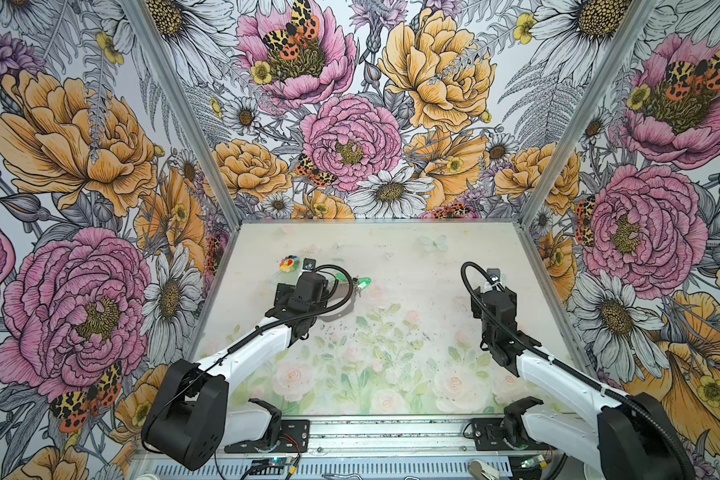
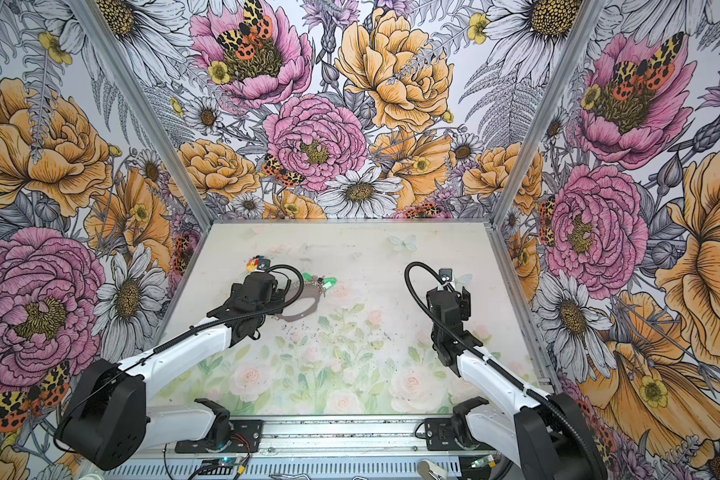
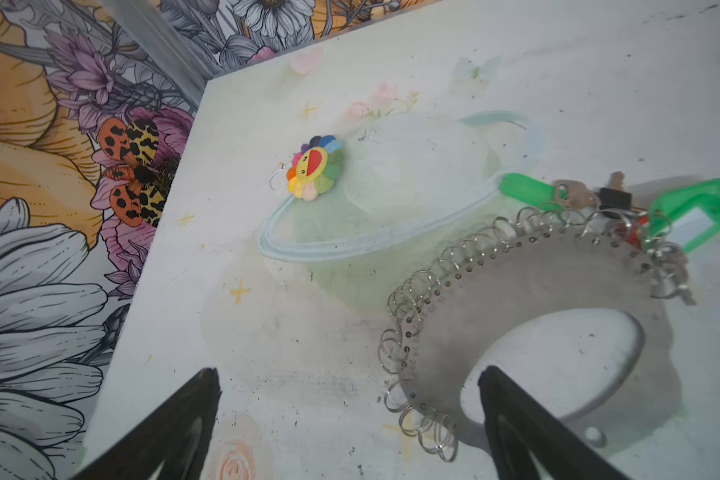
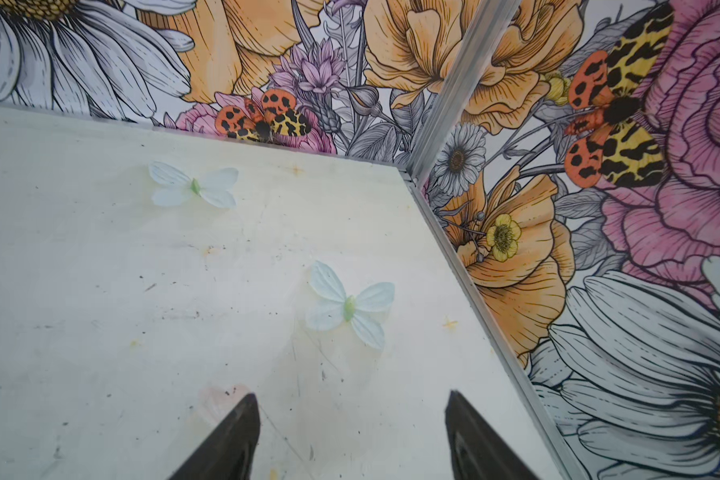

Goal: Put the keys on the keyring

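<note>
So the left gripper (image 3: 348, 372) is wide open rn, nothing between the jaws. In the left wrist view one finger (image 3: 512, 415) sits over the inner edge of the keyring (image 3: 537, 291) and the other is over bare table (image 3: 292, 332). Can't tell if it's touching the band or just above it.

The keyring lies flat on the table toward the far-left part in both top views, half hidden there by the left arm's wrist. The keys (image 3: 524, 193) are bunched at the keyring's far edge, right up against the wire loops, w/ both green heads poking out past the rim. Whether they're actually threaded on a loop is too tangled to say tbh.

The rainbow flower toy (image 3: 314, 166) sits on its own near the table's far-left corner, apart from the keyring.

The right gripper (image 4: 352, 395) is on the other side, well away from all that. Its jaws are apart too and it's holding nothing, w/ just bare table and a printed butterfly (image 4: 350, 307) below it.
</note>
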